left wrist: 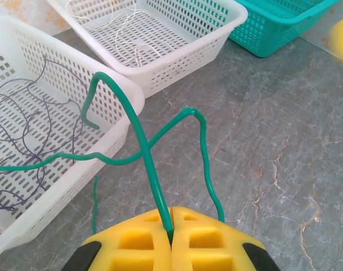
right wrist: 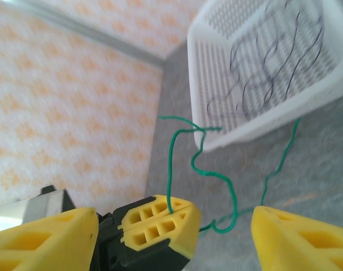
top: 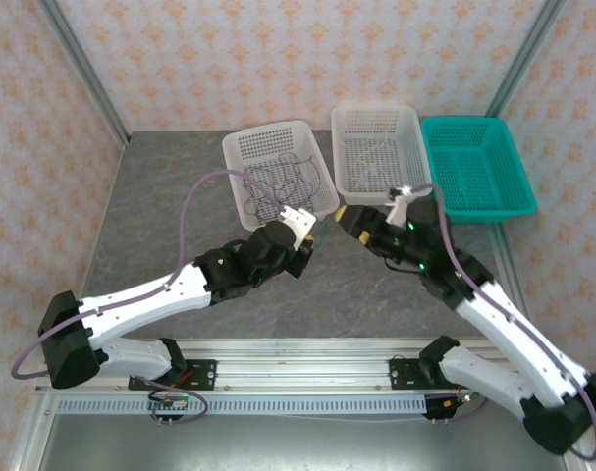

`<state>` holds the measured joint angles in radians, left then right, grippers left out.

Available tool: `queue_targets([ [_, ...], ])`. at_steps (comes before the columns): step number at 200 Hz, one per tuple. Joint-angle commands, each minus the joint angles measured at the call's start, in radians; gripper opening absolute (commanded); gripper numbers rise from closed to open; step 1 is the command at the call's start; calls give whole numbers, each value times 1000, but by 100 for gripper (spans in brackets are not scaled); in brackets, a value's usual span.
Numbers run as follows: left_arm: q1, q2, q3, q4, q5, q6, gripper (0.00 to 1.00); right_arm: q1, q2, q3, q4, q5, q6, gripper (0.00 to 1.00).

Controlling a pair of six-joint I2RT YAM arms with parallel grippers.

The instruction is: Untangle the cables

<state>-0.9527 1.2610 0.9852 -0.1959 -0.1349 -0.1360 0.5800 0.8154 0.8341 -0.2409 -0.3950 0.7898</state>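
- teal-green cable (left wrist: 143,152): thin and kinked, standing up in two tall loops off the grey table (left wrist: 261,141). the strands cross just outside the white basket (left wrist: 112,144).
- one strand runs over that basket's near rim and on across its floor. a short hooked end hangs just inside the same rim.
- another thin strand drops to the table against the basket's outer wall.
- dark purple cable (top: 283,179): loose squiggles lying flat on the floor of the white basket.
- white cable (left wrist: 138,52): lies coiled in the second white basket (left wrist: 182,53), which sits just beside the white basket.
- a teal basket (left wrist: 273,28) sits beyond the second one, on its far side from the white basket.
- room: bare table lies open on the arm side of the white basket. papered walls and metal posts close in behind the basket row.
- left gripper (left wrist: 171,240): off the near corner of the white basket. its yellow pads are pressed together, with the teal-green cable pinched in the seam between them.
- right gripper (top: 349,216): near the same corner, tip to tip with the left one.
- right wrist view: its yellow fingers (right wrist: 47,237) stand wide apart with nothing in their grasp, and the left gripper's closed tips and the green loops sit in the gap between them.
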Motion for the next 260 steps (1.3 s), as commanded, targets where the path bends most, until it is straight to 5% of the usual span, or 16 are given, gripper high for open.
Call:
queue_targets([
  [1,7,-36,-30,75,18,-50,0,1,-36,-104,120,179,5,77],
  [34,7,-35,-23,110,103,-54,0,6,97,-149,315,12,3,73],
  [89,9,-24,6,83,93,-80,0,22,295,-100,434,-134,34,33],
  [123,9,-31,4,79,56,-107,0,23,282,-117,458,-148,46,22],
  [134,13,-36,0,88,53,-112,0,24,283,-117,463,-176,49,28],
  [150,20,-39,1,90,64,-117,0,24,284,-116,469,-218,55,61],
  [164,23,-38,3,87,64,-118,0,24,286,-119,466,-239,48,65],
  [260,55,-69,-23,98,52,-169,0,24,302,-107,415,-273,7,4],
])
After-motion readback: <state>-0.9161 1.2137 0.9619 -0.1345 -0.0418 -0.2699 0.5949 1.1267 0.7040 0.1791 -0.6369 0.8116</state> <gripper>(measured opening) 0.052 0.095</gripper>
